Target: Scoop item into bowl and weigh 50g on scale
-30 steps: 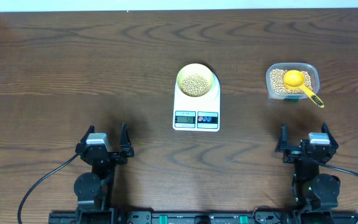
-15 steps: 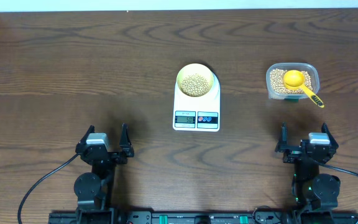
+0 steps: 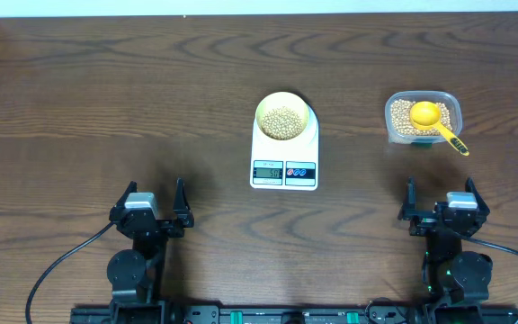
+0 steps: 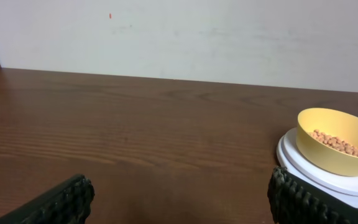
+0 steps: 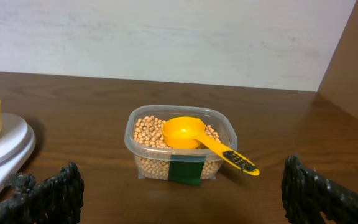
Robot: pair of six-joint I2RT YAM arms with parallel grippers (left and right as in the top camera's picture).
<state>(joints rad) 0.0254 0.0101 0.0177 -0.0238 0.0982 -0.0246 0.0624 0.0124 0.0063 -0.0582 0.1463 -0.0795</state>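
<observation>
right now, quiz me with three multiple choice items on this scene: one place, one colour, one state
1. The bowl sits: A on the scale; B at far left; C at the near edge.
2. The scoop is: A blue; B yellow; C red.
3. The left gripper and right gripper are: A both open and empty; B both shut; C one shut on the scoop.
Answers: 1 A, it rests on the white platform. 2 B, bright yellow, lying on the beans in the tub. 3 A, jaws stand wide with nothing between.
</observation>
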